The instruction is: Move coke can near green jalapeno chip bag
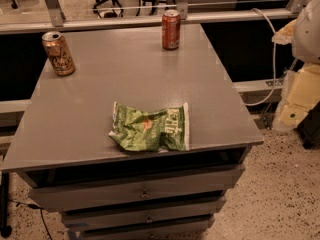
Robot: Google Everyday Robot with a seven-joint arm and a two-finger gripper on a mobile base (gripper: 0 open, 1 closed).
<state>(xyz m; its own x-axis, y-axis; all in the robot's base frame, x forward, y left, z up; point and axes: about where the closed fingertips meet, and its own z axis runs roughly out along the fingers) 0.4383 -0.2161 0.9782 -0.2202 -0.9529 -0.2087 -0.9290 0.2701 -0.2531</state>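
Nothing done: coke can (pixel 171 29) upper ctr, well apart from green jalapeno chip bag (pixel 149 129); hand (pixel 300 93) rt edge, grip open.

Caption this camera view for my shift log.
Table with coke can at far edge, green jalapeno chip bag near front, golden-brown can far left; gripper off to the right.
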